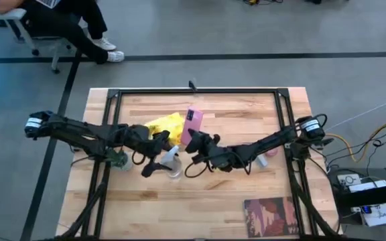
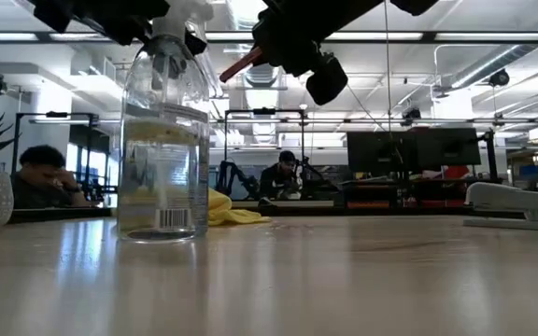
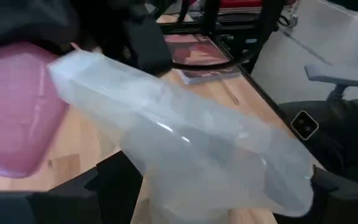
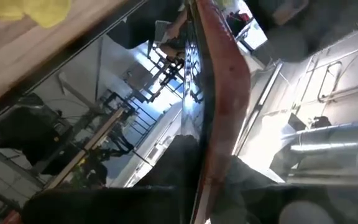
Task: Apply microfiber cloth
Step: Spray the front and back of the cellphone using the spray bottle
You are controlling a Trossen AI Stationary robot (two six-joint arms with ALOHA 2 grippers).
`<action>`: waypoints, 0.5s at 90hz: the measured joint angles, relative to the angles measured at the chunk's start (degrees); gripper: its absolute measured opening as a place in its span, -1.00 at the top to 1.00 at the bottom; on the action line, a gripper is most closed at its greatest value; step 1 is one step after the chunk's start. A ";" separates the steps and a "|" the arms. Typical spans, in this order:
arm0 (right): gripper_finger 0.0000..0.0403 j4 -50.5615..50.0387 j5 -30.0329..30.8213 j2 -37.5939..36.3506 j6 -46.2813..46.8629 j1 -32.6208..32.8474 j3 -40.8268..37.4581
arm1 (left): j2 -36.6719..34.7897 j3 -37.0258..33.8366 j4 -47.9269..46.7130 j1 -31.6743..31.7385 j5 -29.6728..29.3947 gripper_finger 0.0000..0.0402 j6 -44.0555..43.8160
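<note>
The microfiber cloth [image 1: 165,126] lies on the bench [image 1: 213,201], just beyond the left hand [image 1: 158,165], which is open around the spray bottle [image 1: 173,163]. The right hand [image 1: 194,142], beside the cloth, grips the pink-cased phone [image 1: 192,124].

One camera looks straight down on the whole bench [image 1: 200,201], another sits level at its surface, close behind the bottle [image 2: 163,140] both share, and each wrist camera peers forward from very near.

A bright yellow microfiber cloth [image 1: 165,126] lies on the pale wood-grain worktop [image 1: 213,201] beside a pink phone [image 1: 192,124], a clear spray bottle [image 2: 163,140] with a barcode label, and a dark red patterned book [image 1: 271,215].
</note>
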 joint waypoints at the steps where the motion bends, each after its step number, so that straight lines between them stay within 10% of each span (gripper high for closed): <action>1: 0.99 0.00 -0.03 0.00 0.00 0.06 -0.02 | -0.11 0.00 -0.11 0.00 0.00 -0.37 0.01; 45: 0.99 -0.79 -0.54 0.04 0.92 0.70 -1.39 | -2.09 0.22 -8.36 3.39 0.29 -0.37 6.92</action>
